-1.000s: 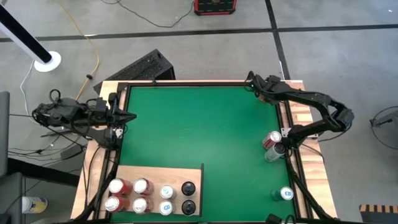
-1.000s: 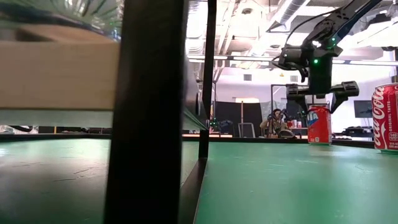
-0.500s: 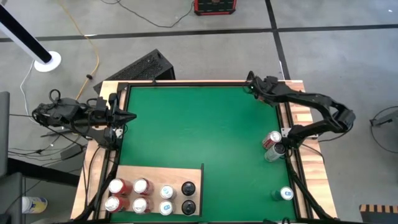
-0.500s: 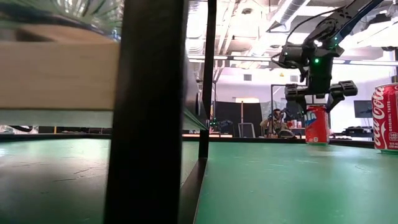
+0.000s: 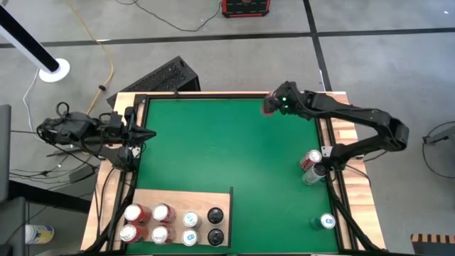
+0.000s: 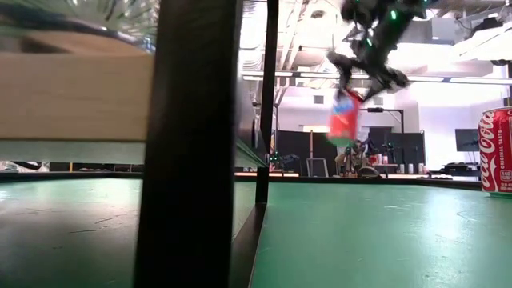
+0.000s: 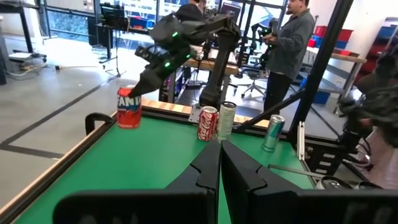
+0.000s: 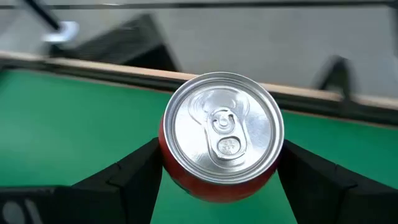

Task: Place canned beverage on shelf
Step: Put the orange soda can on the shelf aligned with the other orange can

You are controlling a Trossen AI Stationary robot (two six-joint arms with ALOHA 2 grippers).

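The green worktop (image 5: 213, 142) fills the centre of the high view. At its lower left lies the shelf (image 5: 181, 199), carrying eight cans. Toward the upper right, the right hand (image 5: 271, 105) grasps an orange canned beverage (image 6: 345, 117), lifted clear and tilted. The left hand (image 5: 147, 133), clenched empty, waits at the left edge.

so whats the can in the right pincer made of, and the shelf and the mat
The can in the right pincer looks like aluminium: a bare, shiny silver lid with pull tab over a glossy red printed body. The shelf looks like pale, unfinished wood with faint grain. The green mat looks matte, perhaps felt or rubber; I cannot tell which.
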